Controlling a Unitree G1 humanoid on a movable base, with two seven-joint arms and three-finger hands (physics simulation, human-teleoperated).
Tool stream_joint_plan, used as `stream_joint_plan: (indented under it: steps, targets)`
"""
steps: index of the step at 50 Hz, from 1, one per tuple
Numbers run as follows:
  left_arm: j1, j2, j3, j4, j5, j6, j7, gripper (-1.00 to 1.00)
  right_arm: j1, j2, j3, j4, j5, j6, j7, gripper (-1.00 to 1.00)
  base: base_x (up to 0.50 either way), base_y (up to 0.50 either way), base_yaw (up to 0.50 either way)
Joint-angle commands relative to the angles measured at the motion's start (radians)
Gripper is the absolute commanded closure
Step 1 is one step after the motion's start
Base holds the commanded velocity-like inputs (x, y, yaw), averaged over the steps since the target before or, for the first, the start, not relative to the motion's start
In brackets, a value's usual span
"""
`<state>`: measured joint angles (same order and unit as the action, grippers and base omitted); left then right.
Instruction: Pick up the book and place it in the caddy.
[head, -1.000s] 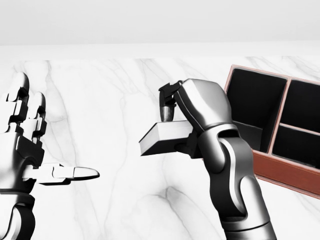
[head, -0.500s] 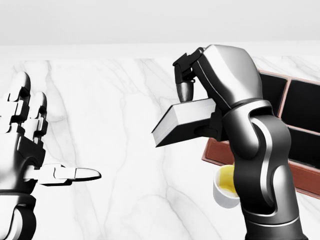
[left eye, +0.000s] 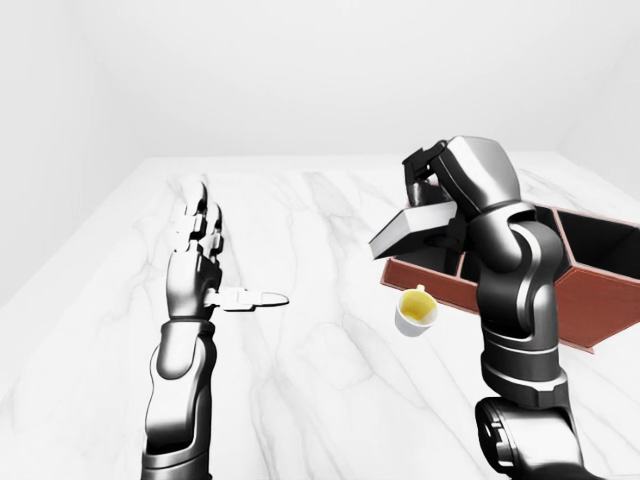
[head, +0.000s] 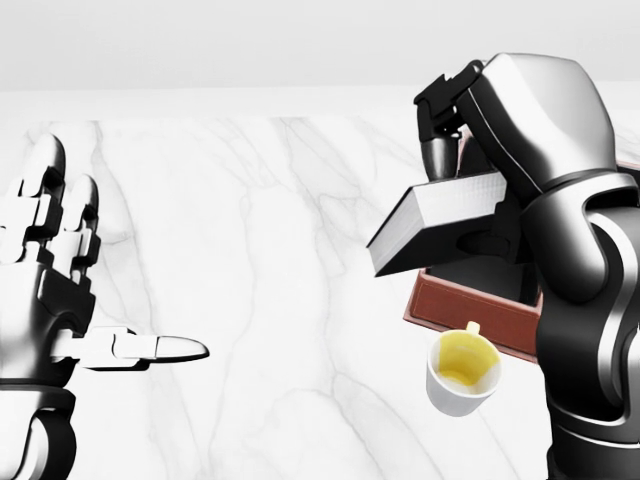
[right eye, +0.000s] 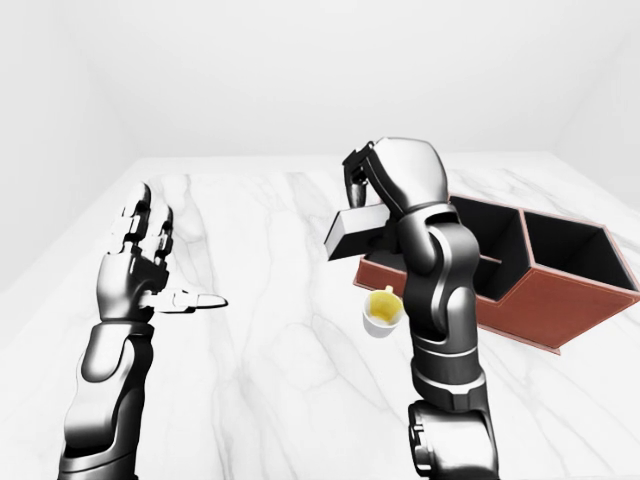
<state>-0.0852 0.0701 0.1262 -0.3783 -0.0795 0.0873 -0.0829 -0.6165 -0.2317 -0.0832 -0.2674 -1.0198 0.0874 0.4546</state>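
My right hand (head: 463, 205) is shut on the book (head: 432, 224), a grey-white block held in the air and tilted, its lower end pointing left. The book hangs over the left edge of the caddy (right eye: 540, 298), a red-brown box with black compartments at the right of the table. In the head view my right arm hides most of the caddy; only its near left corner (head: 458, 308) shows. My left hand (head: 100, 270) stands open at the left, fingers up and thumb pointing right, holding nothing.
A white cup (head: 462, 373) with yellow inside stands on the marble table (head: 260, 230) just below the caddy's left corner, under the held book. The table's top edge (left eye: 330, 160) meets a plain white wall.
My right hand has carried the book up and to the right, from the table's middle to the caddy's left edge. The cup has come out from behind the arm. The left hand stayed put.
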Motion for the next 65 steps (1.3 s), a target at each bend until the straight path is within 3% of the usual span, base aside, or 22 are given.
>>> stream_joint_plan:
  steps: [1, 19, 27, 48, 65]
  targets:
    - [0.003, -0.004, -0.01, -0.014, 0.005, 0.0, -0.006, -1.0, 0.013, -0.055, -0.055, -0.024, -0.019, 0.0, -0.007, 1.0, 0.0, 0.0, 0.0]
    - [0.008, -0.006, -0.007, -0.018, -0.009, 0.0, -0.019, -1.0, 0.057, -0.099, -0.098, -0.021, 0.019, 0.0, -0.043, 1.0, 0.0, 0.0, 0.0]
    - [0.001, -0.006, -0.009, 0.003, -0.008, 0.0, -0.015, -1.0, 0.015, -0.145, -0.129, 0.043, 0.079, 0.0, -0.19, 1.0, 0.0, 0.0, 0.0]
    - [0.003, -0.006, -0.012, 0.018, -0.006, 0.0, -0.012, -1.0, 0.095, -0.194, -0.159, 0.091, 0.037, 0.0, -0.163, 1.0, 0.0, 0.0, 0.0]
    - [0.001, -0.006, -0.012, 0.036, -0.006, 0.0, -0.011, -1.0, 0.145, -0.238, -0.213, 0.198, 0.132, 0.0, -0.259, 1.0, 0.0, 0.0, 0.0]
